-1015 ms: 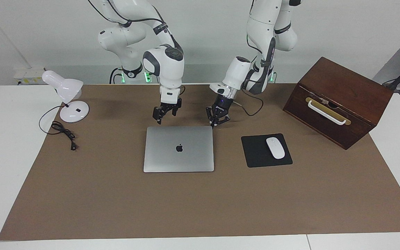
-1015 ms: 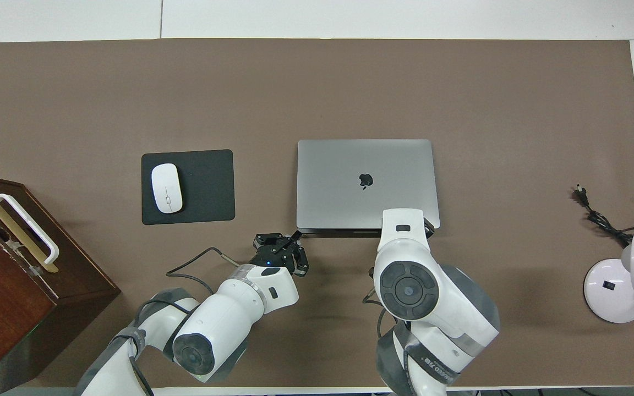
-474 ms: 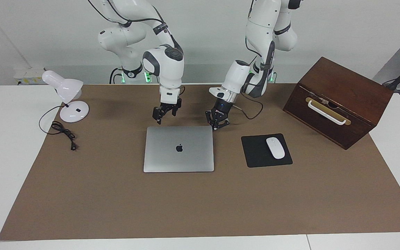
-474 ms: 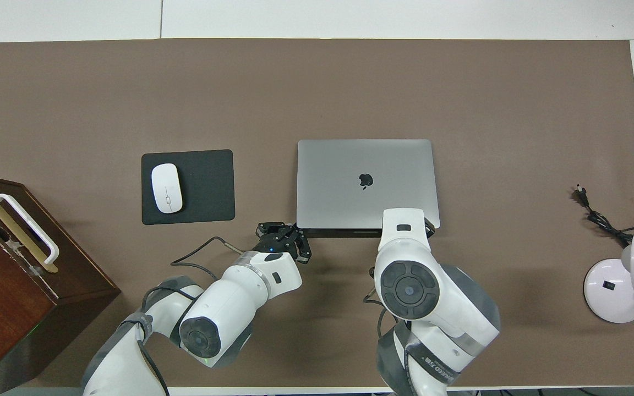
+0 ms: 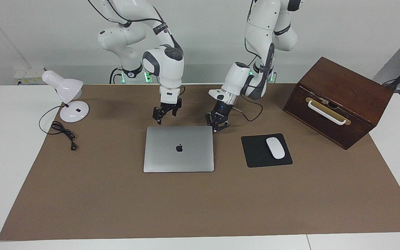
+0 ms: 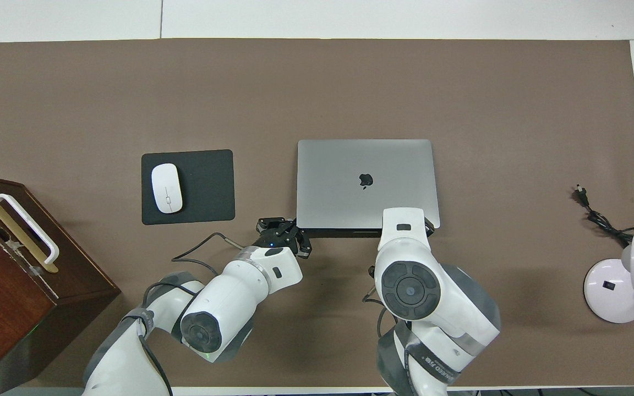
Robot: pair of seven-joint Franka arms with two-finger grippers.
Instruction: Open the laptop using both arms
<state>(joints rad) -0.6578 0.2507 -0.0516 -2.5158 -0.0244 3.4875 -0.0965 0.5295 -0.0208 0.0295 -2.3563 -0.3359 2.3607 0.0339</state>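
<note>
Brown mat [image 5: 116, 201], shut laptop [image 5: 179, 149], bare around three edges.

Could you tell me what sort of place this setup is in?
Probably a robotics lab staged as an office desk: two robot arms stand at a table with a laptop, a mouse and a desk lamp.

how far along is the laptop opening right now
Done: both arms are at the laptop's edge nearest the robots. In hand: the left end effector, shut, is at one corner; the right end effector hangs above the other. Left: everything else, since the lid lies flat and closed.
</note>
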